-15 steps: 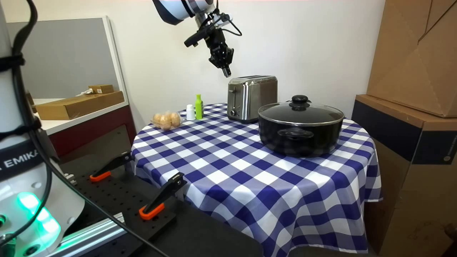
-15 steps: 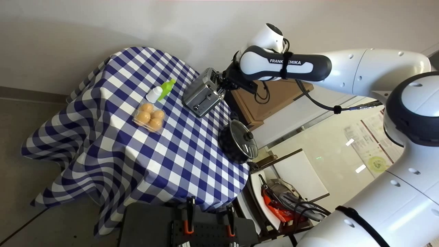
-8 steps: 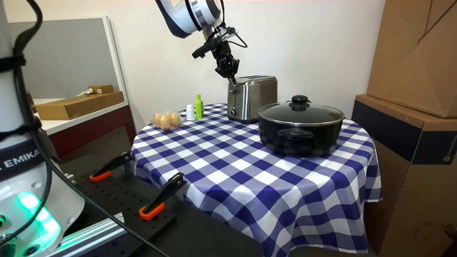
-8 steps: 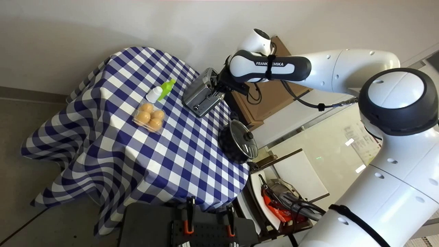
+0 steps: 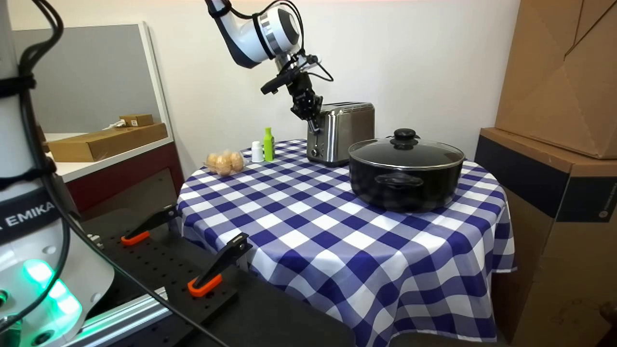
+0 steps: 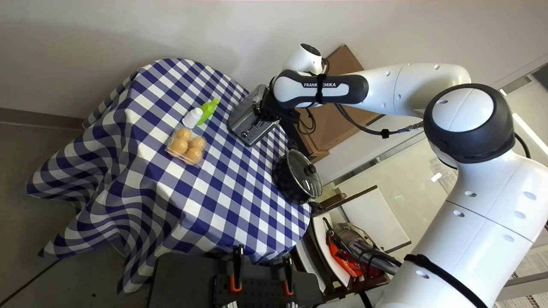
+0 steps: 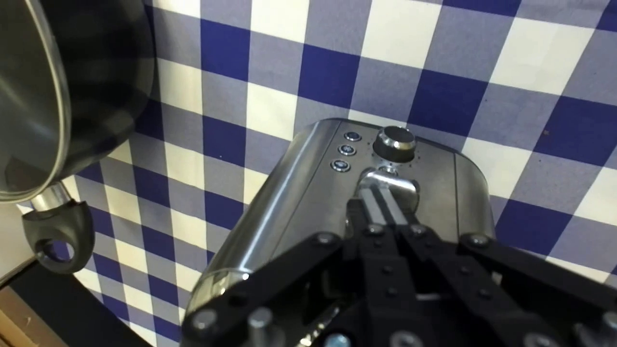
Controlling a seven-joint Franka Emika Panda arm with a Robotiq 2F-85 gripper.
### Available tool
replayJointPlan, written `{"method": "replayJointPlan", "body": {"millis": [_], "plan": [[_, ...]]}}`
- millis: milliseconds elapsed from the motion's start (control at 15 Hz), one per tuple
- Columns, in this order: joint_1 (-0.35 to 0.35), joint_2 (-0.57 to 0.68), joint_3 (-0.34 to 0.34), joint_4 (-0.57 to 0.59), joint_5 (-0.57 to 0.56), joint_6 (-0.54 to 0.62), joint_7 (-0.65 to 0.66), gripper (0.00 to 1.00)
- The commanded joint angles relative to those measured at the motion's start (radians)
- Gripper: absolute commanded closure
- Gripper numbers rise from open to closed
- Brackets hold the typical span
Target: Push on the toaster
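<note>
The toaster (image 5: 348,132) is a shiny silver box on the checked table, also seen in an exterior view (image 6: 245,116) and in the wrist view (image 7: 308,197). In the wrist view, its silver lever (image 7: 404,192) sits on the front face close to the black knob (image 7: 394,144). My gripper (image 7: 378,191) is shut, its two grey fingertips side by side on or just over the lever, holding nothing. Contact is likely but partly hidden by the fingers. In an exterior view the gripper (image 5: 315,130) points down along the toaster's front face.
A black lidded pot (image 5: 406,188) stands beside the toaster. A green bottle (image 5: 268,144), a white bottle (image 5: 257,152) and a clear pack of eggs (image 5: 224,163) stand on the toaster's other side. A wall is behind; cardboard boxes (image 5: 544,241) stand beside the table.
My gripper has come down from above the toaster's front edge along its front face. The fingertips are now below where the lever showed a second ago. The toaster body has not moved.
</note>
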Motion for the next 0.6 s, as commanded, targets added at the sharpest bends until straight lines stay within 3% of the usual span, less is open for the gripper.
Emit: {"method": "replayJointPlan", "body": {"millis": [0,533], "plan": [[0.017,0.094,-0.029,0.065,0.026,0.022,-0.026,1.0],[0.026,0.212,-0.039,0.146,0.04,0.017,-0.034,1.0]]}}
